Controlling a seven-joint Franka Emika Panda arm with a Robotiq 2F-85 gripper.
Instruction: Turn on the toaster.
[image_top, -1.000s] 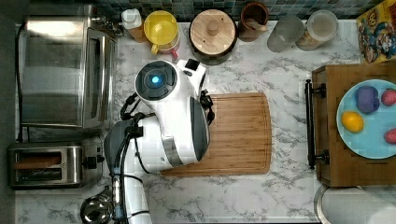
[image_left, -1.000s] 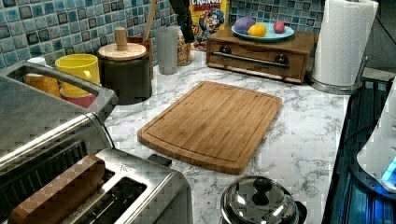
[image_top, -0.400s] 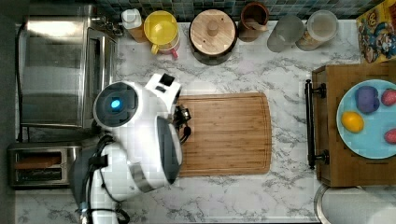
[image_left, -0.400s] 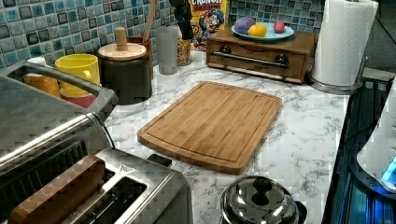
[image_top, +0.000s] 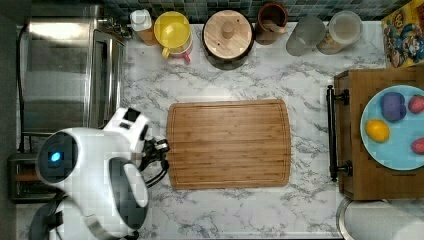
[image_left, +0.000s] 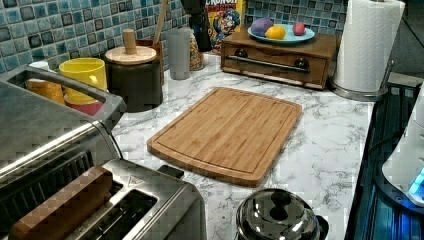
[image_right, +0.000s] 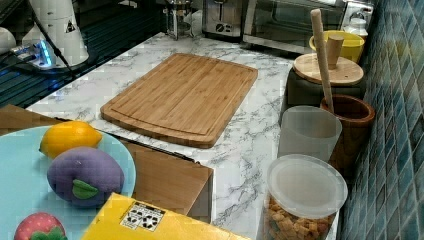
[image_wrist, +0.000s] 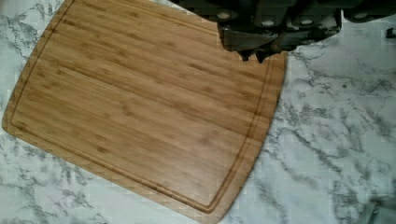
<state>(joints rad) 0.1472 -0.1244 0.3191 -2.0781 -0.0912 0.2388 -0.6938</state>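
The toaster (image_left: 150, 200) is a small brushed-steel box at the left view's bottom left, with a wooden slice (image_left: 65, 202) standing in one slot and a black lever (image_left: 170, 171) on the end facing the board. In the top view only the toaster's left end (image_top: 19, 177) shows, because the white arm (image_top: 95, 175) covers the rest. The toaster (image_right: 222, 17) also stands at the far end of the counter in the right view. In the wrist view my gripper (image_wrist: 252, 56) hangs near the corner of the bamboo cutting board (image_wrist: 140, 102), its dark fingertips together and holding nothing.
A large toaster oven (image_top: 65, 70) stands behind the toaster. A round steel kettle (image_left: 277, 217) sits beside the toaster. Jars and a yellow mug (image_top: 172, 30) line the back wall. A wooden box (image_top: 380, 135) carries a plate of toy fruit.
The arm has swung toward the top view's left and bottom, its fingertips going from over the board's left part to just off its left edge. Nothing on the counter has moved.
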